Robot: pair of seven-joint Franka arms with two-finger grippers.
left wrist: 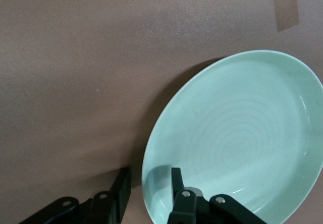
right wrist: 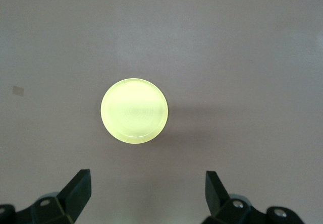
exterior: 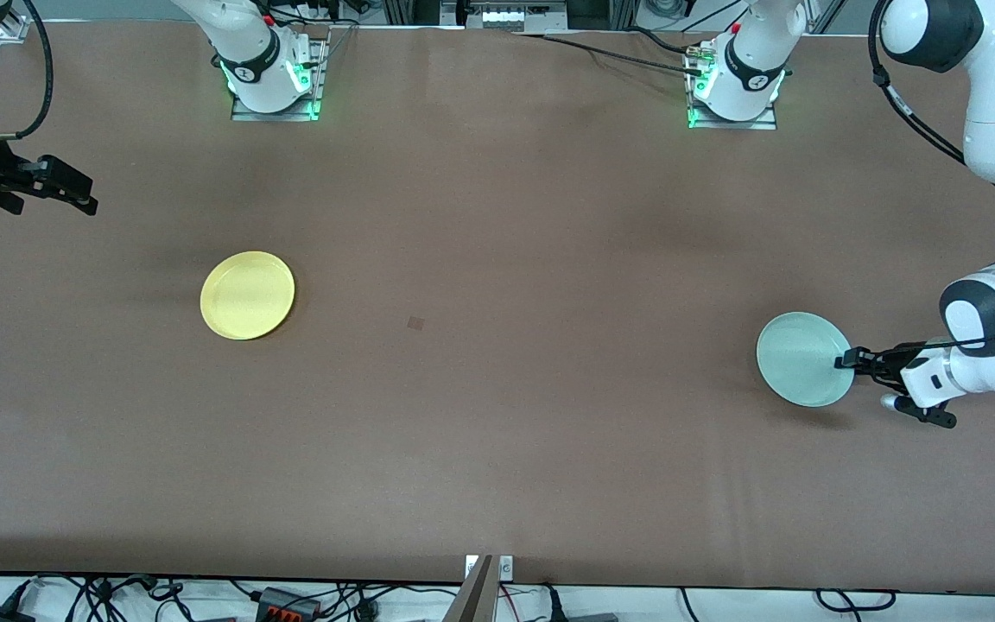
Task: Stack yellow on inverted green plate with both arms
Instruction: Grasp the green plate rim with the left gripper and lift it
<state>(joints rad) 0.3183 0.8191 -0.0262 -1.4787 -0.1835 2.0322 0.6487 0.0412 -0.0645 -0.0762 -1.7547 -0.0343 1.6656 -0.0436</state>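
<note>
The pale mint-green plate (exterior: pixel 800 358) is toward the left arm's end of the table, right side up, and casts a wide shadow as if its edge is raised. My left gripper (exterior: pixel 847 359) is closing on its rim: in the left wrist view one finger (left wrist: pixel 175 181) is inside the plate (left wrist: pixel 237 133) and the other is outside under the rim. The bright yellow plate (exterior: pixel 247 295) lies flat toward the right arm's end. My right gripper (exterior: pixel 83 194) is open and empty, high above the table; in its wrist view (right wrist: pixel 146 183) the yellow plate (right wrist: pixel 134 110) is small, far below.
The brown table (exterior: pixel 497 389) has a small darker square patch (exterior: pixel 415 323) between the plates. The arm bases (exterior: pixel 273 78) stand along the edge farthest from the front camera. Cables hang off the nearest edge.
</note>
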